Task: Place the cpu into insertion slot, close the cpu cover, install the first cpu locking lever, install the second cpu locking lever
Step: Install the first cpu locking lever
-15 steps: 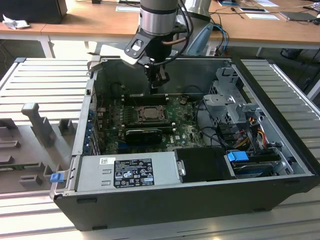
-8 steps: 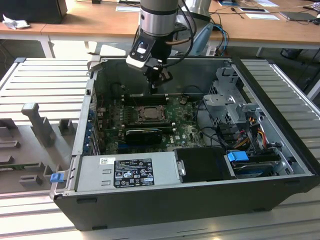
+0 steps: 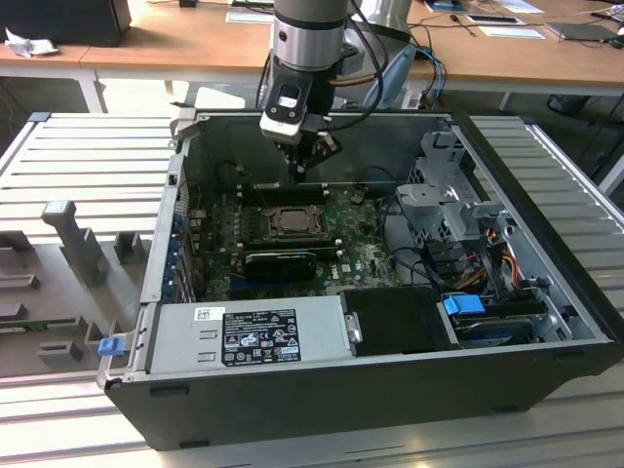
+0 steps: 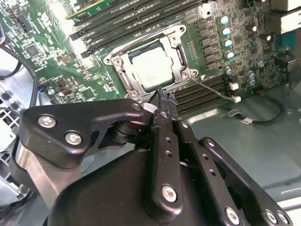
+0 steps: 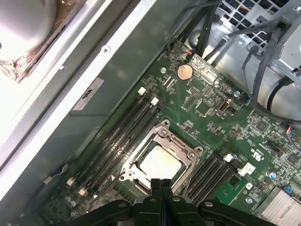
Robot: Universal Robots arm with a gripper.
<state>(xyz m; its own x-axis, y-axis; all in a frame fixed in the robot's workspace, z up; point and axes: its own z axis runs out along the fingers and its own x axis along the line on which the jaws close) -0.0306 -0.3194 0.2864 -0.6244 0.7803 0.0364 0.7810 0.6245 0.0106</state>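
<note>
The cpu [image 4: 151, 66] lies flat in the insertion slot [image 3: 291, 222] on the green board, pale silvery top up. The cpu cover [image 4: 181, 52] lies down around it, and the chip [image 5: 160, 163] shows through the cover's [image 5: 162, 137] window. A thin metal lever rod [image 4: 214, 88] runs out from a socket corner alongside the memory slots. My gripper [image 4: 165, 96] hangs just above the socket's edge, its black fingers pressed together with nothing between them. The exterior view shows the gripper [image 3: 300, 168] over the far side of the socket; in the first wrist view its tips [image 5: 161, 182] sit beside the cover.
The open computer case [image 3: 156, 292] stands on a slatted table. A silvery ribbed heatsink [image 3: 281, 261] lies in front of the socket. Memory slots [image 5: 120, 136] flank the socket. A drive cage [image 3: 453, 195] with cables is at the exterior view's right. The power supply [image 3: 249, 331] fills the near side.
</note>
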